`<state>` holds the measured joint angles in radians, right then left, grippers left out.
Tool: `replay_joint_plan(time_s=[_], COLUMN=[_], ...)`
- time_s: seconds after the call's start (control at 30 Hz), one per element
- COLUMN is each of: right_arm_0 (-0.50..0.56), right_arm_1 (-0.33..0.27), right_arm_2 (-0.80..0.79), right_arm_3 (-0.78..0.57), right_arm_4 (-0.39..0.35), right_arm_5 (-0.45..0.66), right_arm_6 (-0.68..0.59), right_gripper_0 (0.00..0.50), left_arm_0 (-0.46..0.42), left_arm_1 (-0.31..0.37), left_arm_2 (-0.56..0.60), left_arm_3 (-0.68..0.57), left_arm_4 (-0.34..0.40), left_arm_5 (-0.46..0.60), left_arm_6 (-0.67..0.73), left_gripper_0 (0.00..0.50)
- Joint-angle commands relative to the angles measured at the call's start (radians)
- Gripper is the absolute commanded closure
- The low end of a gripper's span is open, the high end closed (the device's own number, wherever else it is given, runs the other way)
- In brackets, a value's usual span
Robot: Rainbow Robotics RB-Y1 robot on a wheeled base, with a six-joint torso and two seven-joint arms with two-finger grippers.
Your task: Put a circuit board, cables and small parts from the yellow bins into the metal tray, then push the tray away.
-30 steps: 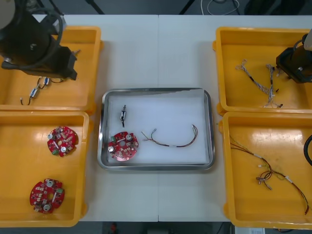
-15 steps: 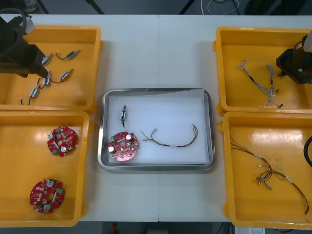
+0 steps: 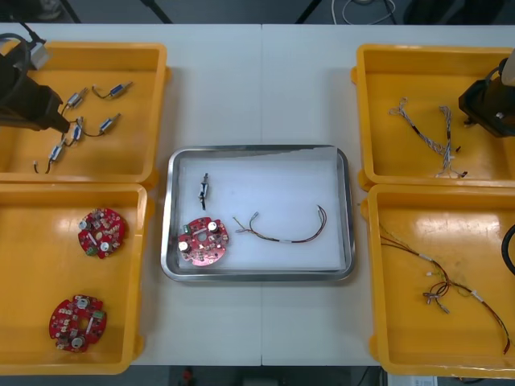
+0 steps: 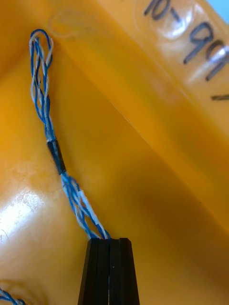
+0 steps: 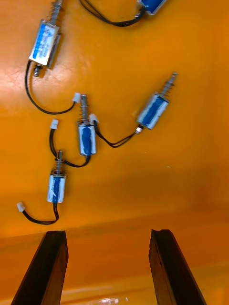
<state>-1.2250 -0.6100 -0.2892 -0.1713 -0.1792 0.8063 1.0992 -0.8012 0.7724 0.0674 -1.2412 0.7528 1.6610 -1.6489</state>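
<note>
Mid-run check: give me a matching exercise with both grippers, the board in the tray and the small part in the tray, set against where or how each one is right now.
1. left gripper
2. right gripper
3. circuit board
4. single small metal part

A. fingers shut on the twisted blue and white cable
B. near left corner of the metal tray
C. fingers open over the loose small metal parts in the far left yellow bin
D. far left of the tray, beyond the board

Pairs: 1-C, 2-A, 3-B, 4-D
</note>
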Motion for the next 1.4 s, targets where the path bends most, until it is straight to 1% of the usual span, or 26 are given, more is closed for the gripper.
replay_joint_plan(time_s=[0.03, 0.17, 0.2, 0.4, 0.53, 0.6, 0.63, 0.83, 0.87, 1.0, 1.1, 1.23, 1.27, 1.3, 1.4], right_arm_0=[0.019, 0.019, 0.019, 0.019, 0.027, 0.042, 0.048, 0.137, 0.140, 0.165, 0.182, 0.225, 0.234, 0.257, 0.289], right_arm_1=[-0.014, -0.027, -0.028, -0.034, -0.036, -0.031, -0.031, -0.013, -0.011, -0.004, 0.006, 0.016, 0.018, 0.018, 0.019], right_arm_2=[0.022, 0.022, 0.022, 0.022, 0.022, 0.021, 0.022, 0.021, 0.021, 0.021, 0.021, 0.033, 0.038, 0.053, 0.085], right_arm_3=[-0.116, -0.218, -0.231, -0.364, -0.459, -0.530, -0.551, -0.810, -0.830, -0.964, -1.070, -1.234, -1.257, -1.320, -1.429], right_arm_4=[0.027, 0.047, 0.050, 0.073, 0.093, 0.099, 0.098, 0.079, 0.076, 0.056, 0.018, -0.042, -0.051, -0.071, -0.106], right_arm_5=[0.119, 0.255, 0.272, 0.445, 0.568, 0.639, 0.659, 0.861, 0.878, 1.018, 1.114, 1.114, 1.114, 1.114, 1.114], right_arm_6=[0.070, 0.082, 0.084, 0.093, 0.099, 0.102, 0.102, 0.111, 0.113, 0.123, 0.125, 0.125, 0.126, 0.125, 0.126], right_gripper_0=[0.500, 0.500, 0.500, 0.500, 0.500, 0.500, 0.500, 0.500, 0.500, 0.500, 0.500, 0.500, 0.500, 0.500, 0.500], left_arm_0=[-0.032, -0.032, -0.032, -0.032, -0.032, -0.032, -0.032, -0.032, -0.032, -0.030, -0.029, -0.029, -0.026, -0.020, -0.003], left_arm_1=[0.048, 0.047, 0.047, 0.041, 0.041, 0.041, 0.039, 0.031, 0.031, 0.021, 0.013, 0.011, 0.011, 0.013, 0.011], left_arm_2=[-0.014, -0.051, -0.055, -0.124, -0.146, -0.150, -0.150, -0.156, -0.156, -0.162, -0.161, -0.162, -0.162, -0.162, -0.162], left_arm_3=[0.068, 0.097, 0.098, 0.183, 0.203, 0.212, 0.215, 0.281, 0.286, 0.307, 0.318, 0.325, 0.327, 0.328, 0.328], left_arm_4=[-0.007, -0.015, -0.016, -0.018, -0.023, -0.021, -0.021, -0.009, -0.010, -0.007, -0.006, -0.003, 0.000, 0.003, 0.013], left_arm_5=[-0.079, -0.132, -0.138, -0.260, -0.291, -0.299, -0.300, -0.359, -0.365, -0.382, -0.391, -0.391, -0.392, -0.399, -0.420], left_arm_6=[-0.169, -0.172, -0.172, -0.184, -0.190, -0.192, -0.193, -0.218, -0.220, -0.226, -0.227, -0.227, -0.227, -0.229, -0.233], left_gripper_0=[0.000, 0.000, 0.000, 0.000, 0.000, 0.000, 0.000, 0.000, 0.000, 0.000, 0.000, 0.000, 0.000, 0.009, 0.013])
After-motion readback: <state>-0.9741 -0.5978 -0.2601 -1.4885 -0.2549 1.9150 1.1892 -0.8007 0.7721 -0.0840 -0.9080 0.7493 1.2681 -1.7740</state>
